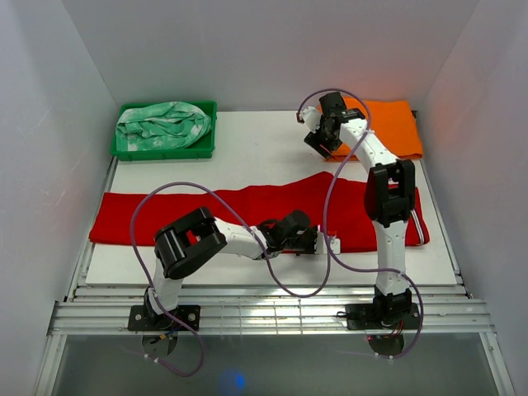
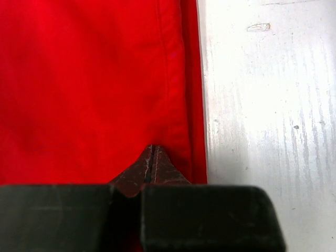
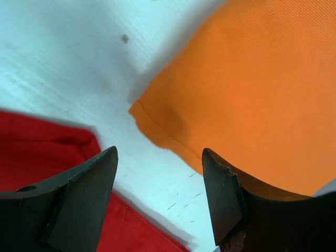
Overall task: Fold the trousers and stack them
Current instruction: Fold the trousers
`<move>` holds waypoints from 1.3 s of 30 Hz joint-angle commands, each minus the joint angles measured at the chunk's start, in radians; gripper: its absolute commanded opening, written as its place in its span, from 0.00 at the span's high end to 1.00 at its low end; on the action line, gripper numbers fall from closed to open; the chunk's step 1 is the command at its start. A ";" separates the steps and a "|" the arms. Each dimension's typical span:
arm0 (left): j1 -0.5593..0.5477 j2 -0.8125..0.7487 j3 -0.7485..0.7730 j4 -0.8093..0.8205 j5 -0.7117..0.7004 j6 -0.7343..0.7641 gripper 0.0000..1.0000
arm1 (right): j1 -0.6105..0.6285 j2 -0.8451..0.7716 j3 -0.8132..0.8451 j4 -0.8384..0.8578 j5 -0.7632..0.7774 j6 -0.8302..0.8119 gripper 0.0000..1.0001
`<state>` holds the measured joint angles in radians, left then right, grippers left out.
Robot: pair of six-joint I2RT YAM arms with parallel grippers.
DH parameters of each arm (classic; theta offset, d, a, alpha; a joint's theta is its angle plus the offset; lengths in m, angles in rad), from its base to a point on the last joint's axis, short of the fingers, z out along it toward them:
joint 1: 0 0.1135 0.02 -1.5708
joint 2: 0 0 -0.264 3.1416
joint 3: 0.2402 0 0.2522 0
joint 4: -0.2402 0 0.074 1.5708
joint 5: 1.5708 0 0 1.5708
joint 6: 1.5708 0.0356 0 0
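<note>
Trousers (image 1: pixel 247 206) are laid out flat across the tabletop (image 1: pixel 264 148), running left to right along the near edge. Left gripper (image 1: pixel 330 244) is down at their near hem, right of middle, jaws pinched tight together with the tips on the red cloth. Can't really tell if any fabric is caught in there. Right gripper (image 1: pixel 316 142) hangs spread wide, holding nothing, over the bare strip between the trousers and the orange cloth (image 1: pixel 394 124) in the far right corner.

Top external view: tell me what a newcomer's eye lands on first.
The bright red trousers lie spread flat across the table, with the left gripper shut at their near edge. Next comes the orange cloth at the far right corner, by the open right gripper.
</note>
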<state>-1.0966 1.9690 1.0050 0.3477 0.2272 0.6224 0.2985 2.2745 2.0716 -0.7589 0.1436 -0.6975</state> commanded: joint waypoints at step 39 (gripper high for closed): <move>1.634 -0.570 0.038 -1.153 0.307 -0.353 0.35 | -0.788 -0.388 -0.812 -0.020 -0.280 -0.080 0.42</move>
<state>0.4084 1.3594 0.9966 -0.7101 0.5167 0.1970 -0.4713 1.8656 1.2545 -0.8520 -0.2882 -0.7242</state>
